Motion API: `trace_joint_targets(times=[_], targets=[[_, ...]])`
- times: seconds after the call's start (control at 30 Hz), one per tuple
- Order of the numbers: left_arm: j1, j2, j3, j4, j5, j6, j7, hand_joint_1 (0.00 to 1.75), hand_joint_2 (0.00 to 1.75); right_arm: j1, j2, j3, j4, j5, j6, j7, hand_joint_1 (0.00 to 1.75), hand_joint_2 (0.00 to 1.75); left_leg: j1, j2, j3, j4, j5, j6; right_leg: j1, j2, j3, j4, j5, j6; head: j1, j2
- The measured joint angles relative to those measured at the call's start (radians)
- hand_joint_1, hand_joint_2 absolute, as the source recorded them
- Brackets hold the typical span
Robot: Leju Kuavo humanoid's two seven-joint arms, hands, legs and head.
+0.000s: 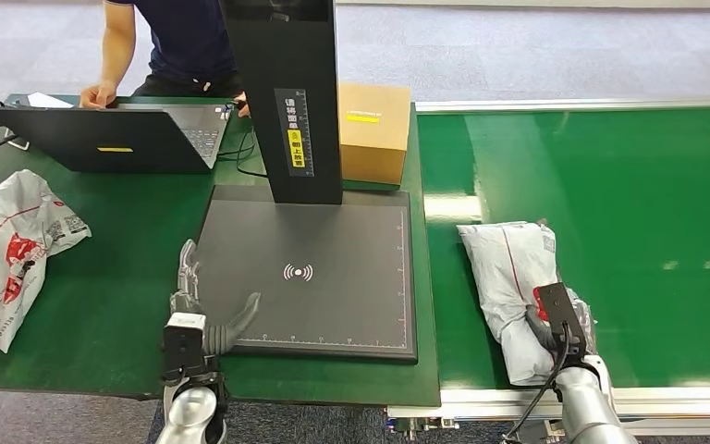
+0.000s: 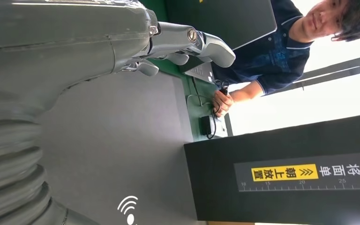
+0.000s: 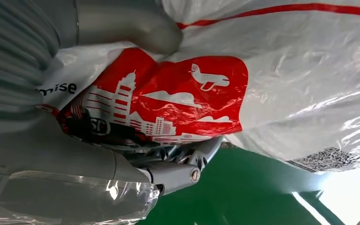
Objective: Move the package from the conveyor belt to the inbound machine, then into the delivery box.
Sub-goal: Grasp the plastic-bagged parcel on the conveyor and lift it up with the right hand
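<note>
From the head, the white package (image 1: pixel 515 287) lies on the green conveyor belt (image 1: pixel 629 222) with the right hand (image 1: pixel 559 319) on its near end, while the left hand (image 1: pixel 205 310) rests at the scanner pad's (image 1: pixel 333 277) corner on the worktop (image 1: pixel 111 277). The left wrist view shows that hand's fingers (image 2: pixel 206 44) spread and holding nothing above the pad. The right wrist view shows fingers (image 3: pixel 187 164) and thumb (image 3: pixel 136 28) clamped around the package's red-printed wrapper.

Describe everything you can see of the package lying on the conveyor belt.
The package is a white, crinkled plastic mailer bag with a thin red line, a red printed panel showing a skyline and plane, and a printed label. It lies crosswise on the green conveyor belt, near its left edge. The right hand grips its near end, thumb above and fingers beneath.
</note>
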Motion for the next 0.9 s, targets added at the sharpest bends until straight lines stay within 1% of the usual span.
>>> trace_joint_targets(times=[0.27,0.4,0.5,0.6,0.7,0.9], targets=[[0.024,0.000,0.002,-0.028,0.000,0.006,0.003,0.00,1.75,-0.010,0.000,0.002,0.000,0.004,-0.024,-0.029,1.73,1.75,0.000,0.000,-0.001,0.000,0.000,0.000,0.000,0.000,0.000,0.000,0.000,0.000,0.000,0.000],[0.035,0.000,0.002,-0.040,0.001,0.011,0.003,0.00,1.75,-0.003,0.010,0.004,-0.021,-0.003,-0.062,-0.075,1.74,1.75,0.000,-0.001,-0.002,0.000,0.000,0.000,0.000,-0.001,-0.001,0.000,-0.001,0.000,0.000,0.000],[0.038,0.000,0.002,-0.044,0.003,0.012,0.003,0.00,1.75,0.012,0.026,0.006,-0.069,-0.025,-0.078,-0.109,1.74,1.75,0.000,-0.001,-0.002,0.000,0.000,0.000,0.000,-0.001,-0.002,0.000,-0.001,0.000,0.000,0.000],[0.040,0.000,0.002,-0.045,0.008,0.014,0.002,0.00,1.75,0.038,0.046,0.015,-0.152,-0.057,-0.083,-0.137,1.72,1.75,0.000,-0.001,-0.002,0.000,0.000,0.000,0.000,-0.001,-0.002,0.000,-0.001,0.000,0.000,0.000],[0.039,0.000,0.001,-0.044,0.012,0.014,0.001,0.00,1.75,0.075,0.071,0.038,-0.272,-0.084,-0.083,-0.148,1.72,1.75,0.000,-0.001,-0.002,0.000,0.000,0.000,0.000,-0.001,-0.002,0.000,-0.001,0.000,0.000,0.000],[0.026,0.000,-0.008,-0.040,0.017,0.015,0.001,0.00,1.75,0.162,0.116,0.128,-0.536,-0.116,-0.099,-0.158,1.71,1.75,0.000,-0.001,-0.003,0.000,0.000,0.000,0.000,-0.001,-0.003,0.000,-0.001,0.000,0.000,0.000]])
